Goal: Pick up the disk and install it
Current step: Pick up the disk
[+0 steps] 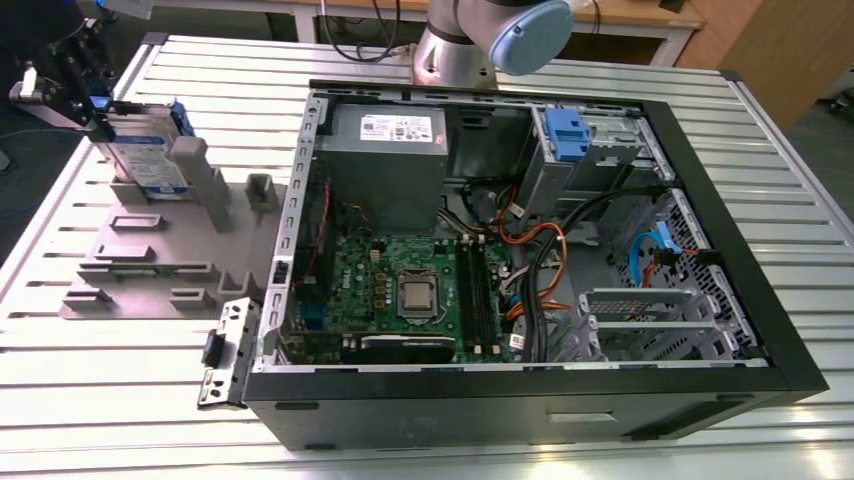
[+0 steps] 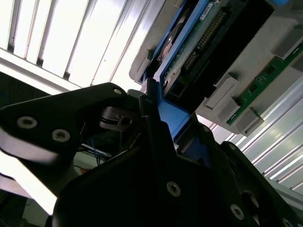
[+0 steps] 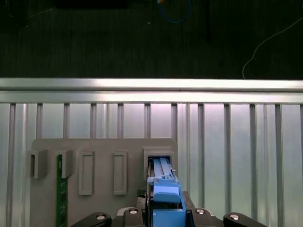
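Exterior view: finds the claw [image 1: 96, 115] well out from the open computer case [image 1: 534, 250], on the exterior view's left of it, clamped shut on the top edge of the disk [image 1: 144, 160]. Places the disk upright, its silver face and white-and-blue label turned toward the exterior camera, its lower end seated in a slot of the grey fixture [image 1: 134, 250]. Sets that fixture flat on the ribbed metal table [image 1: 120, 400], just beside the case. Shows the case lying lid-off with the green motherboard [image 1: 400, 290] exposed. Also shows a blue bracket [image 1: 567, 135] fixed in the metal drive bay at the case's far corner, near the arm [image 1: 461, 50].

Second wrist view: catches the black fingers [image 2: 149, 106] pressed against the blue frame [image 2: 173, 118] of the disk, with the circuit-board side of the disk stretching away from them. Picks out a green memory stick [image 2: 265, 75] in a separate slot of the fixture, apart from the disk.

First wrist view: shows the disk's far end inside its fixture slot, not lifted clear, with the table's ribs running beyond the fixture.
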{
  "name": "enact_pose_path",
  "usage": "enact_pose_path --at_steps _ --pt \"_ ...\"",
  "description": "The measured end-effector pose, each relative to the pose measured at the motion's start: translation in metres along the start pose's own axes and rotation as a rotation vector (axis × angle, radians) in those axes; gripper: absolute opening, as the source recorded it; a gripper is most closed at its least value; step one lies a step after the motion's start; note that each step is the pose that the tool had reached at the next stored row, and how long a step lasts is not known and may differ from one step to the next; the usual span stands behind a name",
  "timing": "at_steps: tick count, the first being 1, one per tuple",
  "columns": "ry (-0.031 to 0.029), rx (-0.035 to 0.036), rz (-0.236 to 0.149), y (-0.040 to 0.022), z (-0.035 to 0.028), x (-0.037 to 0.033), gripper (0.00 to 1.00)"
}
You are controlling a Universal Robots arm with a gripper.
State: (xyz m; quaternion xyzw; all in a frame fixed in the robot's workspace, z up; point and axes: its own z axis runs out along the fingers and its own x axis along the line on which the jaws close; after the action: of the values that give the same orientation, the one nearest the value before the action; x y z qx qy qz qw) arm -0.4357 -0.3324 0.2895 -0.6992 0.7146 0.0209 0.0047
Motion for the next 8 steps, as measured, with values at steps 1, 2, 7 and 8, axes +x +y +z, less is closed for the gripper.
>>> enact_pose_path --at_steps 1,2,7,8 --pt "-0.0003 0.0004 0.013 0.0000 0.0000 0.0000 0.37" --pt "-0.0004 0.0005 0.017 0.0000 0.0000 0.0000 0.37" --pt "-0.0006 0.0008 0.018 0.0000 0.0001 0.0000 0.37" --pt "-0.0006 0.0009 0.018 0.0000 0.0000 0.0000 0.37"
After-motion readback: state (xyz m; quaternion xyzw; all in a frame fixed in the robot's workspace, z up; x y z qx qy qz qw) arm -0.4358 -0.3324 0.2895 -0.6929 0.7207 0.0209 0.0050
